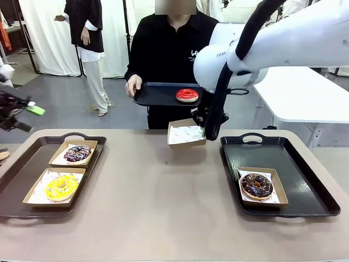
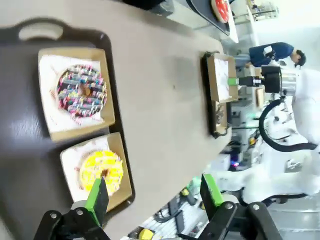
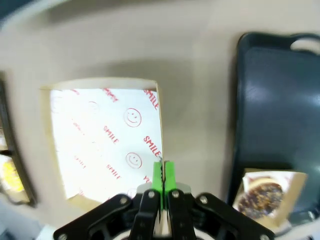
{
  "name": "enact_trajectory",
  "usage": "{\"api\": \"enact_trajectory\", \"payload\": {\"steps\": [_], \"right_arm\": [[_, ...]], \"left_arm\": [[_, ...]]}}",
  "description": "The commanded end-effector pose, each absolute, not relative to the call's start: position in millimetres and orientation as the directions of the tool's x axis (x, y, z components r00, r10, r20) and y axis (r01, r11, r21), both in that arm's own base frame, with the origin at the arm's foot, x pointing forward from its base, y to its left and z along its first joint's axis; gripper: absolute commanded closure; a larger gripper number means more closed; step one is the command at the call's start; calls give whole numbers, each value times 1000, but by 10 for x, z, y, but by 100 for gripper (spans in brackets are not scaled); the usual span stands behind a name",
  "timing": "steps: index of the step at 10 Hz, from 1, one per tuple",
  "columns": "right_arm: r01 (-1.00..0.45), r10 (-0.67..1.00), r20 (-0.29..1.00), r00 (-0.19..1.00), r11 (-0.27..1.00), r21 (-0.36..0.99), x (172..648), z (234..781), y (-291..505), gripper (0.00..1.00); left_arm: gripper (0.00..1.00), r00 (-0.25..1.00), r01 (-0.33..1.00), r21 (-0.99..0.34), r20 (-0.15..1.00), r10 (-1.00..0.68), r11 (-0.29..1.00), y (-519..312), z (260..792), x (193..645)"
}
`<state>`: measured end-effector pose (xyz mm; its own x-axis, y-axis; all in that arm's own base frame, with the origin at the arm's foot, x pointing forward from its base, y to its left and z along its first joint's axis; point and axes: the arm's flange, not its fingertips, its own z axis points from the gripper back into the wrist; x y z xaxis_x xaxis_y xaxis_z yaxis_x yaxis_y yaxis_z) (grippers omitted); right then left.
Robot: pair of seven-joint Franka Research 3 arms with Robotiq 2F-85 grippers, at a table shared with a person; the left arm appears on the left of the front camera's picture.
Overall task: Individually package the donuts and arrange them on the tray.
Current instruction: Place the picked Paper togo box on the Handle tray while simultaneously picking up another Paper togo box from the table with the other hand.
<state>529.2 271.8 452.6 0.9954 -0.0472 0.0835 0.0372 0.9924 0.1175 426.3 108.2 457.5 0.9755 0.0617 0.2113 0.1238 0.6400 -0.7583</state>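
Presently, front view: the right pincer (image 1: 203, 126) holds an empty paper-lined box (image 1: 186, 134) by its edge, lifted above the desk's (image 1: 163, 207) far edge. Behind it, the person's hand (image 1: 132, 84) offers a small black tray (image 1: 158, 95) carrying the red donut (image 1: 187, 95), just above and beyond the box. On the left tray (image 1: 16, 180), near the desk's left edge, sit the boxed sprinkled donut (image 1: 77, 153) and yellow donut (image 1: 61, 187); on the right tray (image 1: 305, 180), the chocolate donut (image 1: 257, 185) in its box. The left pincer (image 1: 24, 112) hangs off the desk's left edge.

Left wrist view: left pincer (image 2: 152, 197) wide, empty, with the yellow donut (image 2: 101, 170) just ahead of its pads.

Right wrist view: right pincer (image 3: 162, 177) pinched narrow on the box's (image 3: 100, 145) thin wall. Risk, as a judgement: so slight a grip may let the box tilt or slip when a donut's weight lands in it.
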Motion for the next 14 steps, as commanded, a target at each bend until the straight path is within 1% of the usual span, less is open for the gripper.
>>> {"api": "enact_trajectory", "payload": {"steps": [1, 3, 6, 7, 9, 10, 11, 14], "right_arm": [[84, -98, 92, 991, 986, 146, 5334, 4721, 2822, 100], [107, -124, 88, 988, 980, 170, 5420, 4910, 2879, 100], [157, -170, 65, 983, 974, 166, 5570, 5027, 2894, 100], [163, -174, 59, 983, 975, 153, 5604, 5026, 2896, 100], [172, -181, 56, 982, 975, 140, 5633, 5024, 2888, 100], [148, -155, 49, 987, 980, 135, 5618, 5015, 2851, 100], [142, -154, 66, 986, 977, 158, 5587, 4984, 2855, 100], [142, -154, 66, 986, 977, 158, 5587, 4984, 2855, 100]], "left_arm": [[4, 972, 67, -841, 175, 153, 537, 1388, 4400, 4016], [4, 958, 30, -901, 150, 245, 433, 1787, 4231, 3644], [4, 932, -5, -928, 131, 338, 372, 1985, 3973, 3259], [4, 926, -12, -933, 125, 356, 359, 2002, 3922, 3193], [4, 923, -31, -929, 114, 367, 368, 2018, 3908, 3175], [4, 921, -43, -919, 115, 371, 391, 2016, 3919, 3189], [4, 932, -58, -929, 81, 354, 366, 2062, 3880, 3186], [4, 932, -58, -929, 81, 354, 366, 2062, 3880, 3186]]}}
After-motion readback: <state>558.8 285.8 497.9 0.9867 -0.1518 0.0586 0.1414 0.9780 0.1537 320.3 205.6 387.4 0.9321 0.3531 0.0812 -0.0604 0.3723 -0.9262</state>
